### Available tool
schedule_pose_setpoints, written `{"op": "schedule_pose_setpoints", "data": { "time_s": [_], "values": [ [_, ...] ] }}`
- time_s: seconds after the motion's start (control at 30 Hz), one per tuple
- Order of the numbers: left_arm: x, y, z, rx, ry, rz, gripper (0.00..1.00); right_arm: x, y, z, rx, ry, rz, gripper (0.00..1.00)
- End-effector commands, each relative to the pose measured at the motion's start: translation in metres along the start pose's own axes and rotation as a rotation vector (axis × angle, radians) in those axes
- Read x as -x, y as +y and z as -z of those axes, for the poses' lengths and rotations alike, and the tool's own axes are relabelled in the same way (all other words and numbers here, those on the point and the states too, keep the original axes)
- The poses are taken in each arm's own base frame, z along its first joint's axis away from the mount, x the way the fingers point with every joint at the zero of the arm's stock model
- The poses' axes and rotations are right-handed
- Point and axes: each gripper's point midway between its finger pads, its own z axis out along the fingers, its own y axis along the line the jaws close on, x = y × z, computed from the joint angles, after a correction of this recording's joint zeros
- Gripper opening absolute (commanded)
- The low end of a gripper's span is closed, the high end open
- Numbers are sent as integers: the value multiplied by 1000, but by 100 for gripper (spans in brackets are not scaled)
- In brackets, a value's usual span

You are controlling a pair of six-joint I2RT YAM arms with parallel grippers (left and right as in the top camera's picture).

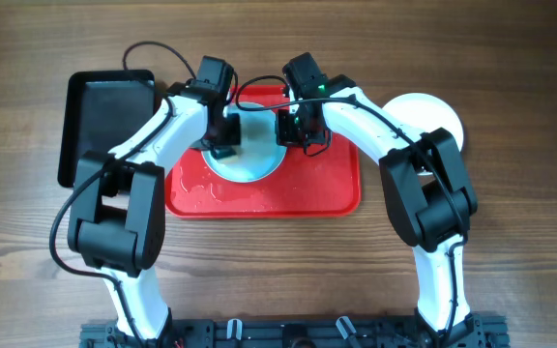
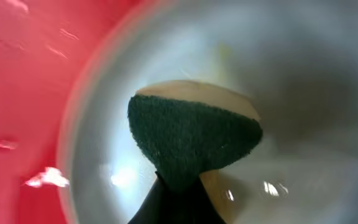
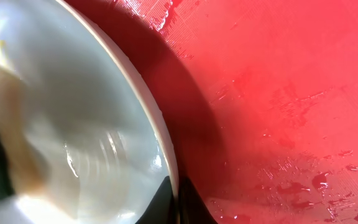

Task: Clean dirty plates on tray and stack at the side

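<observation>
A pale mint plate (image 1: 255,155) lies on the red tray (image 1: 327,188). My left gripper (image 1: 224,135) is shut on a green and tan sponge (image 2: 191,140) that presses on the plate's inside (image 2: 303,93). My right gripper (image 1: 293,129) is shut on the plate's right rim (image 3: 166,149), with one finger inside and one outside (image 3: 174,199). The tray surface (image 3: 278,93) is wet. Another white plate (image 1: 433,118) lies on the table to the right of the tray, partly under my right arm.
A black rectangular tray (image 1: 104,116) stands on the wooden table left of the red tray. Both arms cross over the back of the red tray. Water drops lie on the tray's front part (image 1: 211,198).
</observation>
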Motion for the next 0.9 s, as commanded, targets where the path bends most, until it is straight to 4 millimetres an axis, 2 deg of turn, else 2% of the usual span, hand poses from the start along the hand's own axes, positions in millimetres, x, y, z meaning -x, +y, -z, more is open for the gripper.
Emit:
{"op": "schedule_pose_setpoints", "data": {
  "time_s": [0.0, 0.2, 0.27, 0.43, 0.57, 0.63, 0.67, 0.77, 0.87],
  "values": [
    [23, 45, 1, 231, -119, 69, 4, -1, -5, -9, -17, 13, -13, 4],
    [37, 32, 0, 185, -178, 59, 4, -2, -5, -9, -18, 16, -13, 4],
    [34, 17, -5, 108, -154, 12, 4, -2, -5, -9, -18, 16, -13, 4],
    [18, -20, -15, -94, -69, -99, 4, -2, -5, -9, -18, 16, -14, 4],
    [3, -66, -7, -317, -24, -228, 4, -2, -5, -9, -18, 16, -13, 4],
    [-5, -82, -2, -394, -5, -262, 4, -2, -6, -9, -19, 17, -14, 4],
    [-21, -94, 2, -453, 48, -309, 4, -2, -6, -9, -20, 20, -14, 4],
    [-29, -83, -2, -393, 84, -302, 4, -3, -6, -8, -21, 22, -12, 4],
    [-33, -58, -8, -279, 115, -279, 4, -3, -6, -8, -21, 22, -12, 4]
  ]
}}
